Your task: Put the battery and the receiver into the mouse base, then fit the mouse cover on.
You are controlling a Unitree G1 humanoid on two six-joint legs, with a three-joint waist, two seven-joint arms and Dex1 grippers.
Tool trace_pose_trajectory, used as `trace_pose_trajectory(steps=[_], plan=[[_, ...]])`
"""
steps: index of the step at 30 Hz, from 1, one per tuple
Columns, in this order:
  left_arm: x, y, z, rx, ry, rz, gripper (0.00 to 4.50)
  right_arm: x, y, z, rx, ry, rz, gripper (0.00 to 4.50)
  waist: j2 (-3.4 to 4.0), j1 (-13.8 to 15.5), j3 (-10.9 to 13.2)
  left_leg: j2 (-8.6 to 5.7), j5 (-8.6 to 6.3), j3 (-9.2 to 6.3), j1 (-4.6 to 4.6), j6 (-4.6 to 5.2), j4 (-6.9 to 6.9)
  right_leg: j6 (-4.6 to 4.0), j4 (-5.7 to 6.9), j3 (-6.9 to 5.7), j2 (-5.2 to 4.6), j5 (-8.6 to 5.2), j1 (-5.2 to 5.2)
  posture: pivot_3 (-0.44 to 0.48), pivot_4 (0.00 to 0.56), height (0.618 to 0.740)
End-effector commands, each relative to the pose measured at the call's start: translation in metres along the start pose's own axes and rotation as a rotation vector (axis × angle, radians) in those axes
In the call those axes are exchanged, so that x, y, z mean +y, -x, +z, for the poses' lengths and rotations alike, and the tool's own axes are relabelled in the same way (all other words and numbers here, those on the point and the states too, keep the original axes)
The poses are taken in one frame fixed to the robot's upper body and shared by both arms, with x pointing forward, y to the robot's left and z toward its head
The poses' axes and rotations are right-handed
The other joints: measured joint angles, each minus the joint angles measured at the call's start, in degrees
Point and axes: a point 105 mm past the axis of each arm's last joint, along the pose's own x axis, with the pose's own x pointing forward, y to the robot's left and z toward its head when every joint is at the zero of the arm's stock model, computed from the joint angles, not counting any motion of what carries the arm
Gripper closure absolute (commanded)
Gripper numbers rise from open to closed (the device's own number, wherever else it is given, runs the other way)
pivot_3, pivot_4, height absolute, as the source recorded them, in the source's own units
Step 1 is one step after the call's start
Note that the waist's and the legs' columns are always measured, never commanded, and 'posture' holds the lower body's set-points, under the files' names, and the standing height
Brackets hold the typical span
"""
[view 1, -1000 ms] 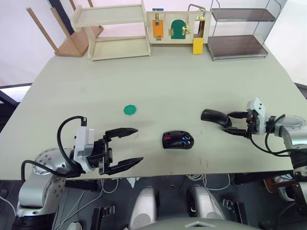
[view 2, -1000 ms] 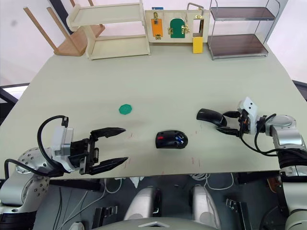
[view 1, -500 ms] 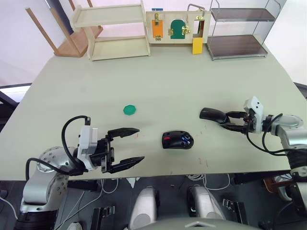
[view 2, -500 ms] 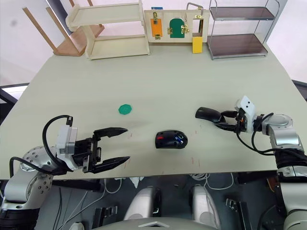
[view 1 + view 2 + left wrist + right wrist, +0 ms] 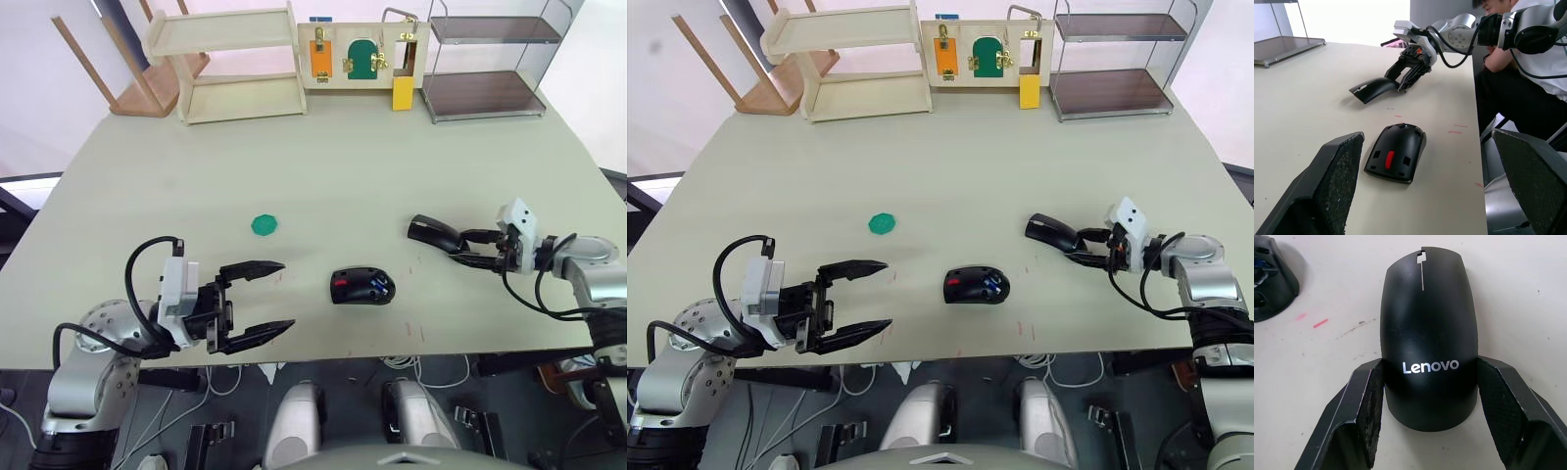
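The mouse base (image 5: pixel 362 286) lies near the table's front middle, a red part (image 5: pixel 1389 157) in its hollow and the blue battery (image 5: pixel 375 287) sitting inside. I cannot make out the receiver. To its right, the glossy black mouse cover (image 5: pixel 429 231) is tilted, nose on the table and rear raised. My right gripper (image 5: pixel 458 247) is shut on that rear end, its pads (image 5: pixel 1375 404) pressed against both sides. My left gripper (image 5: pixel 286 296) hovers open left of the base, holding nothing.
A green disc (image 5: pixel 264 224) lies left of centre. Along the back stand a wooden shelf (image 5: pixel 230 64), a latch board (image 5: pixel 362 54), a metal rack (image 5: pixel 490 64) and a tipped stool (image 5: pixel 127 73). A seated person (image 5: pixel 1518 88) is beside the table's right edge.
The right gripper, open around the cover a second ago, has shut on it and tipped its rear up slightly. The left arm shifted a little and now holds still.
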Motion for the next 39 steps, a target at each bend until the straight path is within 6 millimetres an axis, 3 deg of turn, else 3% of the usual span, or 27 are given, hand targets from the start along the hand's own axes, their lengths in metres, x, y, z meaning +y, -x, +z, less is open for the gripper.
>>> trace_pose_trajectory(steps=[1, 9, 17, 22, 24, 31, 39], plan=[[0.000, 0.001, 0.004, -0.009, -0.023, -0.013, 0.00, 0.008, 0.008, 0.027, -0.052, 0.081, 0.034, 2.05, 0.00, 0.05, 0.01, 0.00, 0.00, 0.00, 0.00, 0.00, -0.03, 0.00, 0.00, 0.00, 0.00, 0.00, -0.01, 0.000, 0.150, 0.740], [0.005, 0.005, 0.003, 0.009, -0.035, -0.031, 0.00, 0.045, 0.004, 0.058, -0.028, 0.153, 0.158, 2.05, -0.02, 0.04, 0.04, 0.02, 0.00, 0.02, -0.03, 0.00, -0.07, 0.03, -0.01, 0.00, 0.00, -0.02, -0.07, 0.000, 0.150, 0.740], [0.017, 0.011, 0.004, 0.034, -0.054, -0.044, 0.00, 0.086, -0.015, 0.084, -0.010, 0.237, 0.286, 2.05, -0.12, 0.07, 0.14, 0.03, 0.00, 0.08, -0.15, -0.01, -0.08, 0.03, -0.01, 0.01, -0.03, -0.03, -0.26, 0.000, 0.150, 0.740], [0.020, 0.013, 0.002, 0.049, -0.046, -0.071, 0.00, 0.112, -0.032, 0.083, 0.079, 0.281, 0.381, 2.05, -0.18, 0.10, 0.16, 0.03, 0.00, 0.03, -0.58, 0.00, -0.08, -0.15, -0.01, -0.02, -0.03, 0.09, -0.66, 0.000, 0.150, 0.740], [0.021, 0.013, 0.002, 0.051, -0.043, -0.079, 0.00, 0.117, -0.038, 0.083, 0.119, 0.300, 0.389, 2.05, -0.18, 0.11, 0.17, 0.02, 0.00, 0.04, -0.95, -0.01, 0.04, -0.14, 0.07, -0.02, -0.03, 0.13, -1.02, 0.000, 0.150, 0.740], [0.027, 0.008, 0.004, 0.048, -0.046, -0.093, 0.00, 0.115, -0.061, 0.089, 0.193, 0.346, 0.331, 2.05, -0.20, 0.06, 0.17, 0.02, 0.00, 0.03, -0.94, -0.01, 0.07, 0.00, 0.09, -0.03, -0.01, 0.21, -1.02, 0.000, 0.150, 0.740], [0.027, 0.004, 0.004, 0.045, -0.045, -0.105, 0.00, 0.125, -0.070, 0.088, 0.287, 0.337, 0.352, 2.05, -0.21, 0.08, 0.18, 0.02, 0.00, 0.03, -0.96, -0.01, 0.08, 0.05, 0.09, -0.04, -0.02, 0.24, -1.02, 0.000, 0.150, 0.740]])
